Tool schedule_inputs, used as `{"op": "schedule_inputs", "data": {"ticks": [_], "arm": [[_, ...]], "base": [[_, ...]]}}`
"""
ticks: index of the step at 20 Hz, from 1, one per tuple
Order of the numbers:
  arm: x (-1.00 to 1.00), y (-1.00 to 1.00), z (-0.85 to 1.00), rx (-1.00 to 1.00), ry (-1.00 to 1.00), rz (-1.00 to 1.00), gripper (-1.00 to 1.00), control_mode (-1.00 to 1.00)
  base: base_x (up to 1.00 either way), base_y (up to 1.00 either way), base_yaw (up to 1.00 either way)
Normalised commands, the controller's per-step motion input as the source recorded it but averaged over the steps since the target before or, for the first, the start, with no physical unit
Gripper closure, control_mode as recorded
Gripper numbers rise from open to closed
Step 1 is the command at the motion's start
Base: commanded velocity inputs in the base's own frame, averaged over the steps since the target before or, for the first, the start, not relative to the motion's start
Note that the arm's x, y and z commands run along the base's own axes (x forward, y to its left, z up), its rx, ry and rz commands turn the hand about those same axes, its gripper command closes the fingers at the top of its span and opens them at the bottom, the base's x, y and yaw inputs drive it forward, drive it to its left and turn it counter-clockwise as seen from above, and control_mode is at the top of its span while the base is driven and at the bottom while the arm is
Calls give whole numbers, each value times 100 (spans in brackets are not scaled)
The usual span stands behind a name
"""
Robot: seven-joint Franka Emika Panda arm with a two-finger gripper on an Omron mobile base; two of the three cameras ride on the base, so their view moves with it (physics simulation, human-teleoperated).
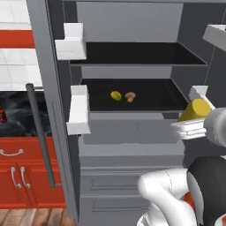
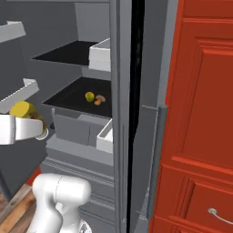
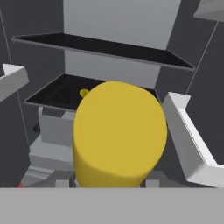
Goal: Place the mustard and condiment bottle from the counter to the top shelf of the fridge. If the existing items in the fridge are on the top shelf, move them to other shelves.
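Now the step in hand looks like carrying the mustard (image 3: 119,133) up into the fridge (image 1: 132,145), so I would lift it well above the lower shelf (image 1: 150,95), where the yellow-green fruit (image 1: 115,95) and mushroom piece (image 1: 130,96) lie close together, and clear the white door bin (image 3: 188,140) before easing onto the bare top shelf (image 1: 145,54). The end effector (image 1: 194,126) pinches the mustard (its body projecting forward from the fingers), in front of the shelves and below the top one.
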Motion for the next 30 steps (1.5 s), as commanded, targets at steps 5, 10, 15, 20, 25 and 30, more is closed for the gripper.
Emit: {"op": "schedule_inputs", "data": {"ticks": [5,10,15,20,25,30], "arm": [[0,0,0,0,0,0,100,100],[0,0,0,0,0,0,100,100],[0,0,0,0,0,0,100,100],[0,0,0,0,0,0,100,100],[16,0,62,0,-11,0,100,-100],[49,0,82,-1,-15,0,100,-100]], "base": [[56,25,-8],[43,44,-10],[57,36,-6],[73,7,-1],[9,0,0],[0,0,0]]}}
